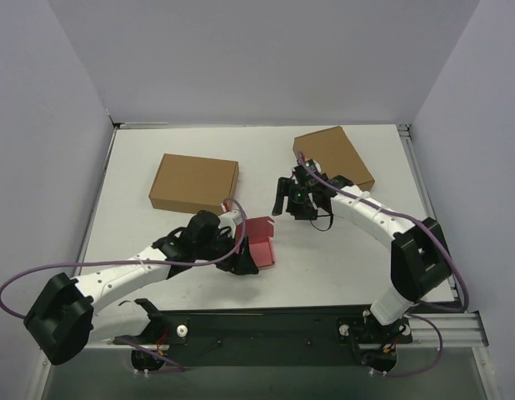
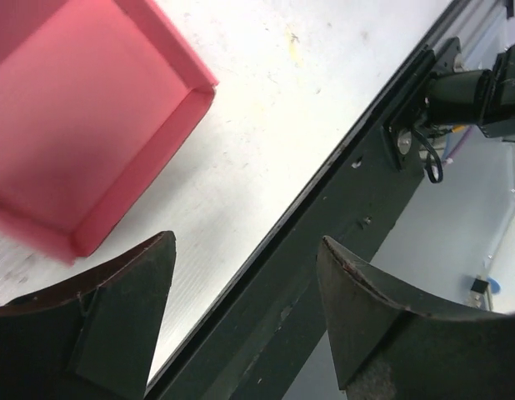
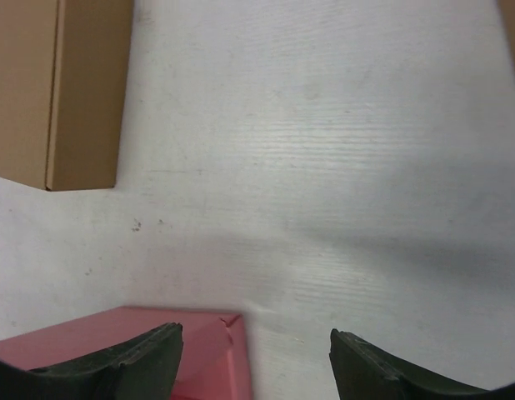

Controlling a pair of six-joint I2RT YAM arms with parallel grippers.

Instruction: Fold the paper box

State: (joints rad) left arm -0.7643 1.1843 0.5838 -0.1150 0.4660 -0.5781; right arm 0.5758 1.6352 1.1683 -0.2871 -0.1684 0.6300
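The pink paper box [image 1: 262, 237] lies on the white table between the two arms, as an open tray with raised side walls. In the left wrist view the paper box [image 2: 82, 125] fills the upper left, with one side facing the table's near edge. My left gripper [image 1: 243, 265] sits at the box's near left side. It is open [image 2: 245, 243] with nothing between its fingers. My right gripper [image 1: 289, 204] hovers just beyond the box's far right corner. It is also open [image 3: 256, 333] and empty, with the paper box [image 3: 187, 350] under its left finger.
Two brown cardboard boxes lie at the back: one [image 1: 193, 182] left of centre and one [image 1: 334, 157] to the right, behind the right arm. The left one [image 3: 57, 83] also shows in the right wrist view. The black base rail [image 2: 324, 250] runs along the table's near edge.
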